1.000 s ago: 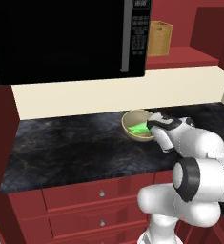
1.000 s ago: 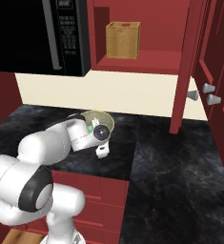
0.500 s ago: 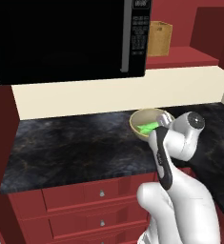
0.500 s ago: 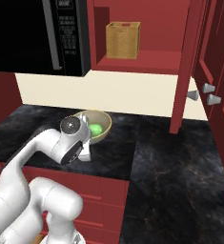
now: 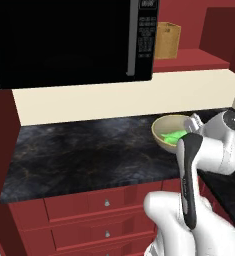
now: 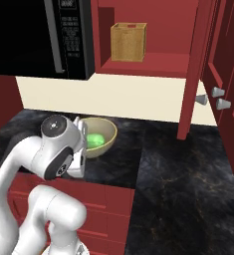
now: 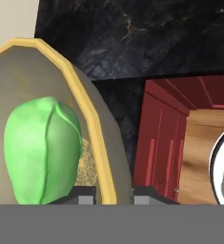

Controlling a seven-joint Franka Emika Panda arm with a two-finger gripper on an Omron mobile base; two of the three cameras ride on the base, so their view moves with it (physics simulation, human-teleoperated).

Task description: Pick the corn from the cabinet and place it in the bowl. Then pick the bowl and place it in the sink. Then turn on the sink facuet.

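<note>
You see: 1 bowl | 1 corn | 1 microwave | 1 box | 3 door knobs | 3 drawers

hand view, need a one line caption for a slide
Claw shut on the rim of the tan bowl, green corn lying inside.

We see a black marbled countertop over red drawers, a cream backsplash, a black microwave, and a tan box on a red shelf.

No legible text anywhere (microwave panel markings too small, blurred)
</note>
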